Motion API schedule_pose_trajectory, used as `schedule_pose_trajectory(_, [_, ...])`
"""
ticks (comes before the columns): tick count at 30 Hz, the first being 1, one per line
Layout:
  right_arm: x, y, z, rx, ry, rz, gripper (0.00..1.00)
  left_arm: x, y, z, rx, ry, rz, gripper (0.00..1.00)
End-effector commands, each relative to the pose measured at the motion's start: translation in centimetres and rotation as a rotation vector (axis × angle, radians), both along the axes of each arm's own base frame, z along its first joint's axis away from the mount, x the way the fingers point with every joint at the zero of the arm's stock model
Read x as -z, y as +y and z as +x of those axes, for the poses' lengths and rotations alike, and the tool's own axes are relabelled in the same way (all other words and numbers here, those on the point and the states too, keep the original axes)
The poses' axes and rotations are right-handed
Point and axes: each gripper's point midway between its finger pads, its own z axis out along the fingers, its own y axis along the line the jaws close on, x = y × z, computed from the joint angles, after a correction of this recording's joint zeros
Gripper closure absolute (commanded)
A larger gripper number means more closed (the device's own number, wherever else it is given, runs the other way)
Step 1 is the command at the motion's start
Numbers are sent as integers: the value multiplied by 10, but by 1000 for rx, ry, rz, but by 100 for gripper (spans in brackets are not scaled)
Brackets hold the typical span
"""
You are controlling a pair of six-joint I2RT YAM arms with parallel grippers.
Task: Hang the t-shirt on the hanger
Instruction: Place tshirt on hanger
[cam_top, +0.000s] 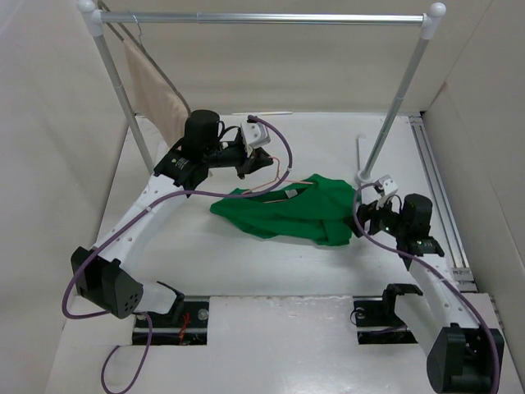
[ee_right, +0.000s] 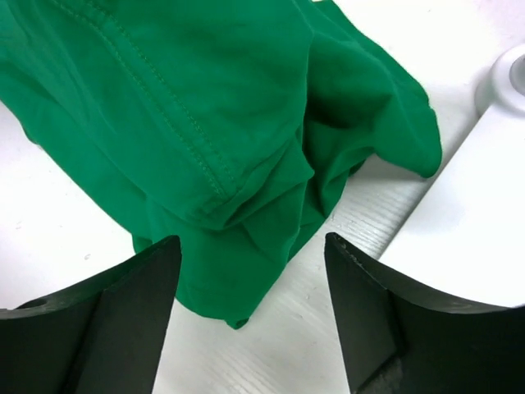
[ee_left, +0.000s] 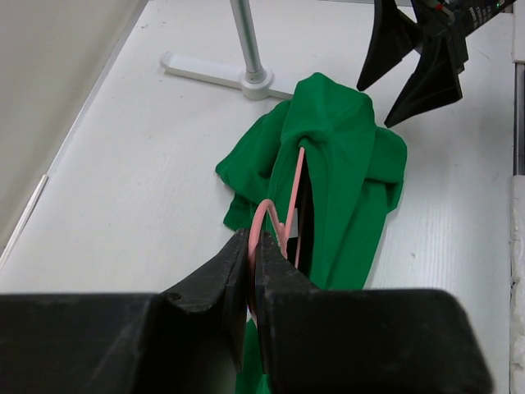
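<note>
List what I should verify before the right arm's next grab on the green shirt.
1. Left gripper shut on the hanger hook: ok.
2. Right gripper open, holding nothing: ok.
3. Right gripper lined up over the t-shirt edge: ok.
4. T-shirt spread flat: not ok, it lies bunched.
5. Hanger's far end inside the t-shirt: ok.
6. Right gripper clear of the rack foot: ok.

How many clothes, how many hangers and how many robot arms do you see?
Clothes: 2 (green t-shirt, beige cloth)
Hangers: 2 (pink hanger, dark hanger)
Robot arms: 2 (left arm, right arm)
Total: 6
</note>
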Motion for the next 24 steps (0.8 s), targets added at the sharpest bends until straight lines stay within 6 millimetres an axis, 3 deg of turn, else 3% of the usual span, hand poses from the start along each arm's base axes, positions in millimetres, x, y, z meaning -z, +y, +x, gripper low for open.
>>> schedule_pose_trajectory(1, [-7,4,5,-5,-73,41,25,-40,3,-7,2,-106,-56,100])
schedule_pose_trajectory(2, [9,6,1,-6,-28,64,25,-40,3,-7,2,-106,-56,100])
schedule_pose_trajectory(5, [19,7,11,-12,-35,76,29,-45,1,-10,16,-100,-69,100])
schedule_pose_trajectory(9, [14,13,29,-42,-69,118,37,-46,1,-14,41,-82,-83,100])
schedule_pose_trajectory(10, [8,15,32,-54,-81,129,44,-46,1,-14,41,-82,-83,100])
schedule_pose_trajectory(11, [4,15,37,-55,-95,128,67,-46,1,-14,41,-82,-83,100])
schedule_pose_trajectory(14, [-7,5,46,-26,-120,124,100,-44,6,-14,32,-83,-76,100])
schedule_pose_trajectory(19, [-24,-35,54,144,-120,87,100,-34,23,-12,7,-107,-14,100])
schedule_pose_trajectory(24, [-34,-54,65,162,-87,83,100,-7,36,-20,60,-165,127,100])
